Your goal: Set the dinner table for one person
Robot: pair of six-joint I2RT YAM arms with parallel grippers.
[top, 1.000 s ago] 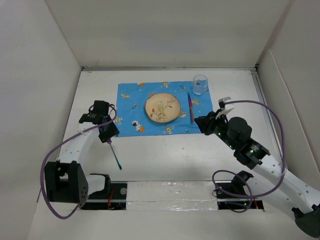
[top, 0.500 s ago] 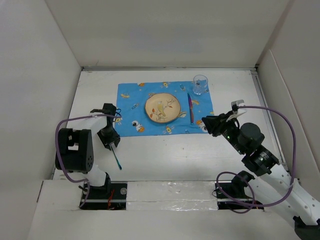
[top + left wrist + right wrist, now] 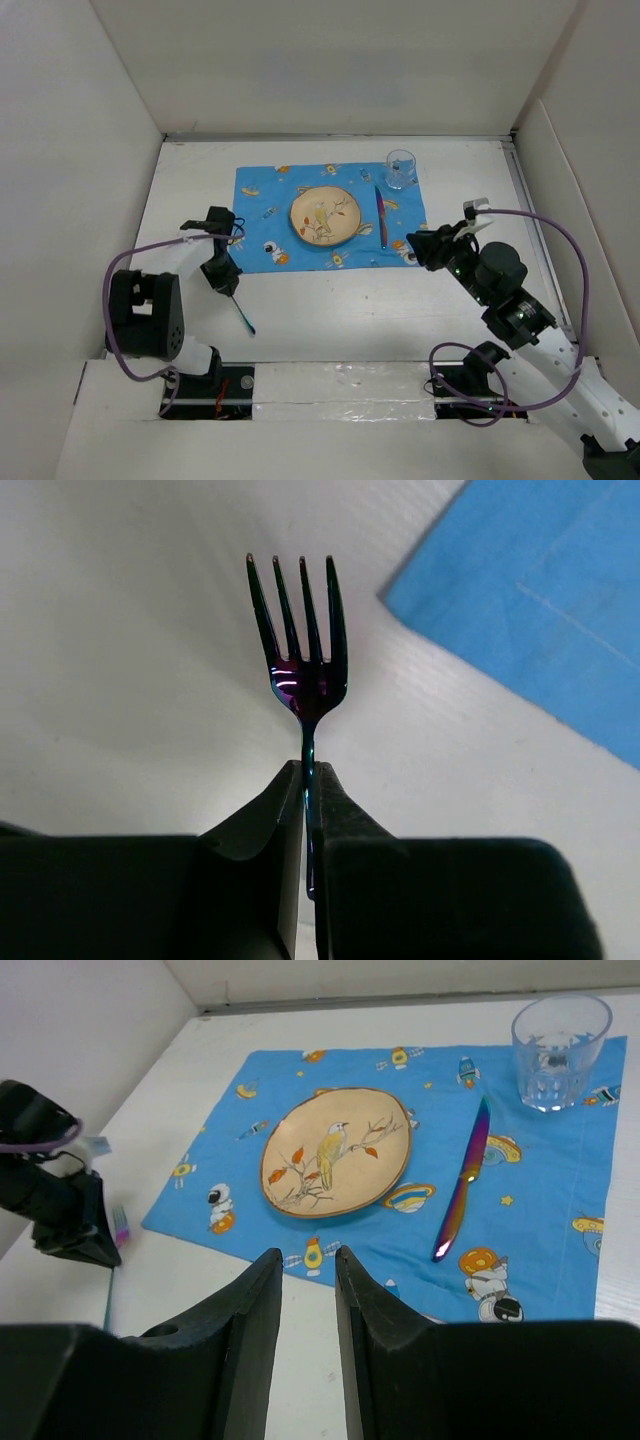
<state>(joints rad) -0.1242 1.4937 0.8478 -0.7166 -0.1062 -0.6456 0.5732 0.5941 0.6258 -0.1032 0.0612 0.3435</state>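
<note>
My left gripper is shut on the handle of an iridescent fork. The tines point away from the fingers, over the white dinner table, just off the blue cloth's near-left corner. In the top view the fork slants toward the near edge. On the blue cartoon-print cloth sit a bird-pattern plate, an iridescent knife to its right, and a clear glass at the far right corner. My right gripper is open and empty at the cloth's near-right corner; its jaws stand slightly apart.
Upright white panels border the table on the left, back and right. In the right wrist view the plate, knife and glass lie ahead of the gripper, with the left gripper at far left.
The left arm folded back and the fork shifted slightly right, now gripped. The right gripper drew back a little to the right from the cloth.
</note>
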